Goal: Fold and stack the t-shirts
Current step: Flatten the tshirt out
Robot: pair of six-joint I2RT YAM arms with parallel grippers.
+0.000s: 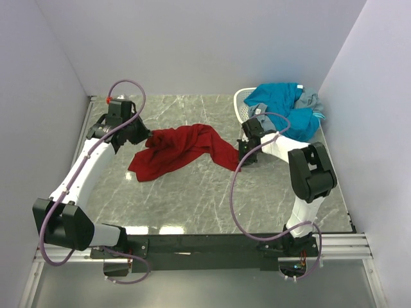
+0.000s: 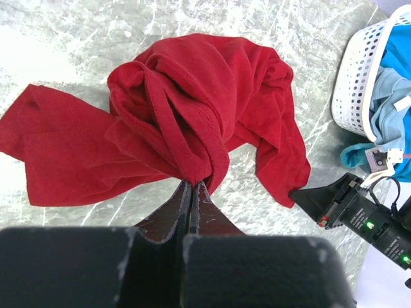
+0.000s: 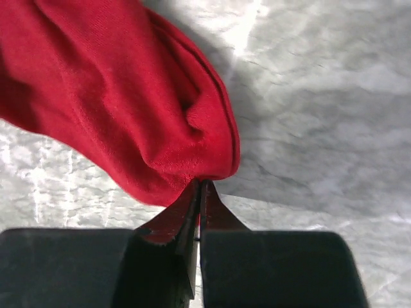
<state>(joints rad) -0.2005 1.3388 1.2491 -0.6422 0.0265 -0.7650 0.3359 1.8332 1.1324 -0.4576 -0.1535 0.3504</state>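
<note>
A dark red t-shirt lies crumpled across the middle of the marble table. My left gripper is shut on its left end; the left wrist view shows the red t-shirt bunched into folds that run into the closed jaws of the left gripper. My right gripper is shut on the shirt's right end, where a hemmed corner of the red t-shirt is pinched in the right gripper. Teal-blue and grey t-shirts are heaped in the basket.
A white perforated basket stands at the back right; the left wrist view shows the basket near the right arm. Pale walls close in the table on three sides. A black rail runs along the near edge.
</note>
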